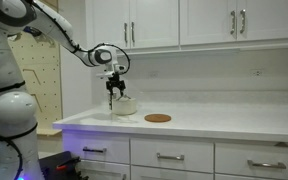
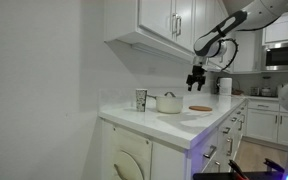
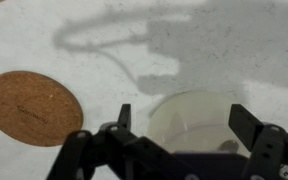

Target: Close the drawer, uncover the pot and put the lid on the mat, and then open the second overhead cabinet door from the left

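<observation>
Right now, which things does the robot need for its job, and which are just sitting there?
For the job: gripper, open above the pot; lid; cork mat; overhead cabinet doors; drawers.

Just sitting there: cup; white roll; microwave.

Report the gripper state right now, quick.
Gripper: open, holding nothing; the wrist view shows its fingers spread wide above the pot.
</observation>
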Motion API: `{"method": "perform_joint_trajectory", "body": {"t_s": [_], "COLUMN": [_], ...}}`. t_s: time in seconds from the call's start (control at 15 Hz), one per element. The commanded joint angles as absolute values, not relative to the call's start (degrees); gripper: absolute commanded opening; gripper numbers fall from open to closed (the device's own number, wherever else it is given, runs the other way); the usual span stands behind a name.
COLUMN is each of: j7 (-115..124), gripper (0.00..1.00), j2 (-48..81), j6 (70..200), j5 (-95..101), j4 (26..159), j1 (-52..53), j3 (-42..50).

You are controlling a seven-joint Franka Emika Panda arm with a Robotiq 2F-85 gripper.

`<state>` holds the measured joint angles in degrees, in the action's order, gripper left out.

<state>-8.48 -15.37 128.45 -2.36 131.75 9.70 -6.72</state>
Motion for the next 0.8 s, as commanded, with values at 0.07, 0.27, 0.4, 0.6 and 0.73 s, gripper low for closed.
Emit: {"method": "perform_joint_trajectory", "body": {"t_s": [0.07,0.27,0.4,0.6,0.73], "j7": [-2.3,0.4,1.6,3.2,3.5], "gripper": [1.00,1.00,1.00,1.00,1.00], "j2": [-9.6,-6.8,-4.7,-1.6,0.6], "j6": [127.4,127.0,126.6,126.3,125.9], "j5": [-1.4,-1.2,-0.9,-0.3,0.2], "j4": [124.3,120.2,117.4,113.6,111.1], "j1": [10.1,10.4,10.6,10.8,11.1], "j3": [-9.9,-11.2,-11.7,-12.1,-12.2]}}
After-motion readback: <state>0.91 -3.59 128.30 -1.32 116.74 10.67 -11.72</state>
